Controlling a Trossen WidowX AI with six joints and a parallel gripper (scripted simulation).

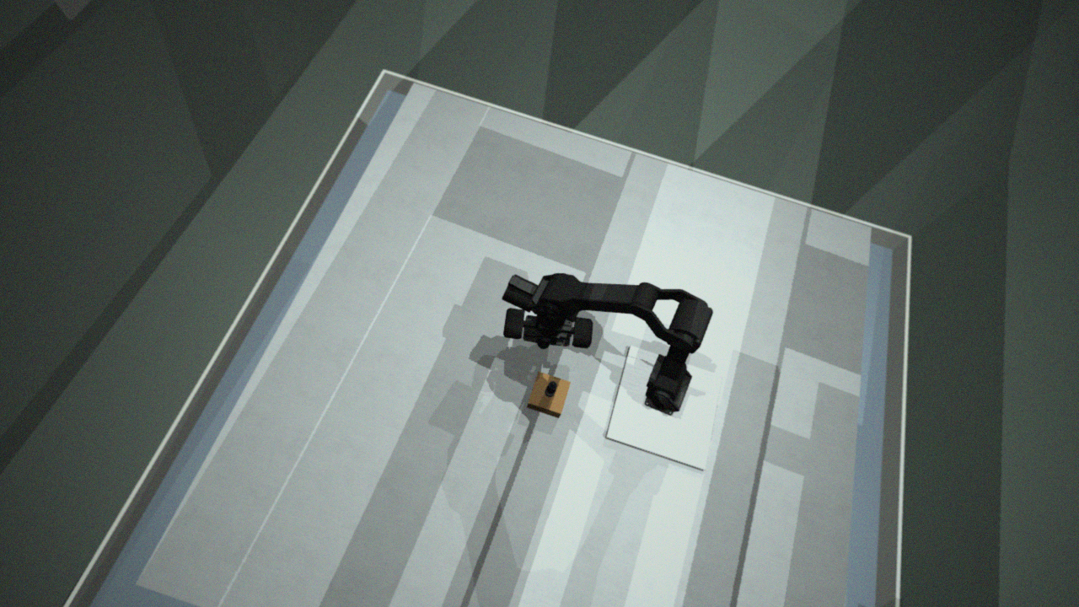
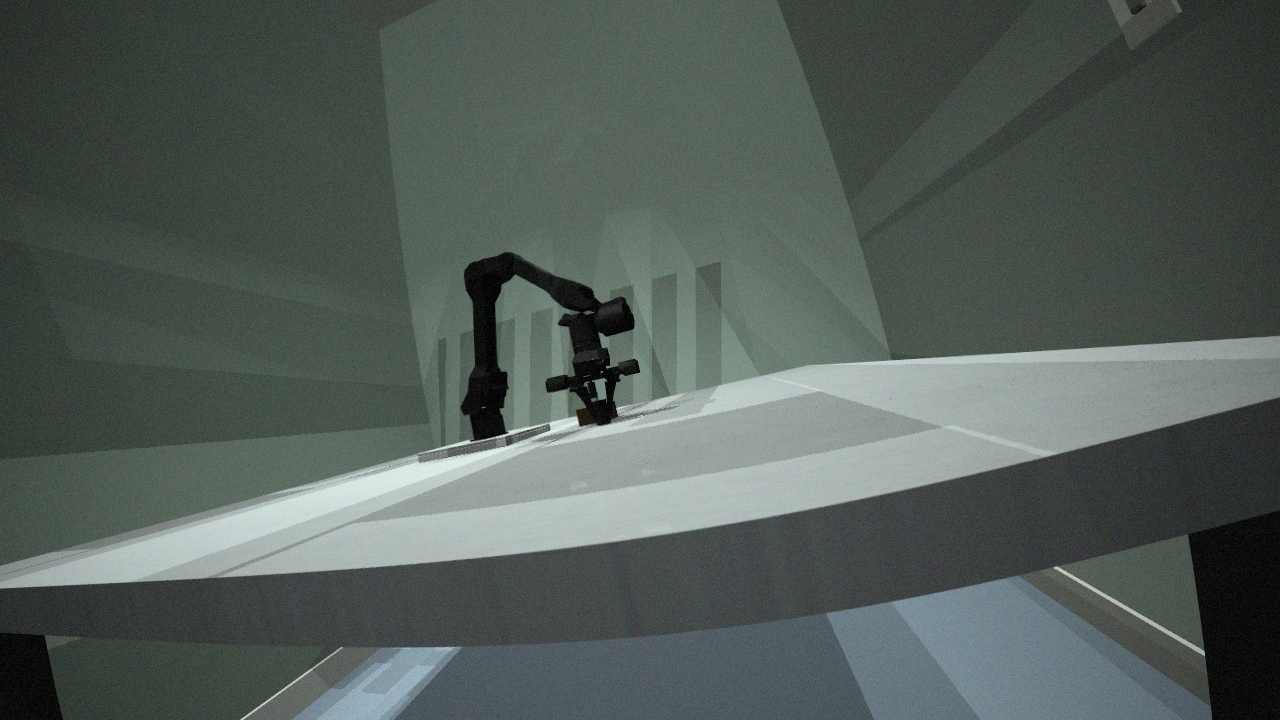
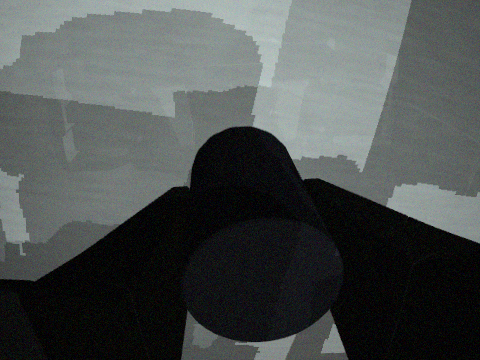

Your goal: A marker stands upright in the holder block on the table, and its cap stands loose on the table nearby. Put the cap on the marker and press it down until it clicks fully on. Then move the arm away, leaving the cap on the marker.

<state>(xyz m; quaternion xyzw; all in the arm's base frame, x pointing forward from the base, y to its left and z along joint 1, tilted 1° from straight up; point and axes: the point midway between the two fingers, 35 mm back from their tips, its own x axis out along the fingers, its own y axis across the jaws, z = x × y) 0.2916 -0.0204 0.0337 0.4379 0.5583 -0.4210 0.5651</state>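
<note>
Marker-capping gear sits on a broad grey tabletop [image 1: 316,422], patched with pale and dark bands, which is the largest thing in view. On it a white base plate [image 1: 641,441] carries the black arm [image 1: 603,296], which rises from its base, bends at the elbow and reaches over to point its wrist straight down at the tabletop.

Below the wrist the gripper [image 3: 262,254] stands low over the tabletop, its two dark fingers closed in against the sides of the cap [image 3: 256,240] so that it is clamped on the cap. In the wrist view the cap is a dark upright cylinder filling the gap between the fingers, its round top end facing the camera and its far end down by the tabletop; whether it touches the tabletop cannot be told. In the exterior view the gripper [image 2: 597,404] reaches down nearly to the surface, and the cap is too dark there to pick out from the fingertips.

Just beside the gripper, on the side toward the arm's base, lies the small orange-brown holder block [image 1: 548,393]. The marker [image 1: 553,388] stands upright in its middle, a tiny dark stub, uncapped and apart from the gripper.
</note>
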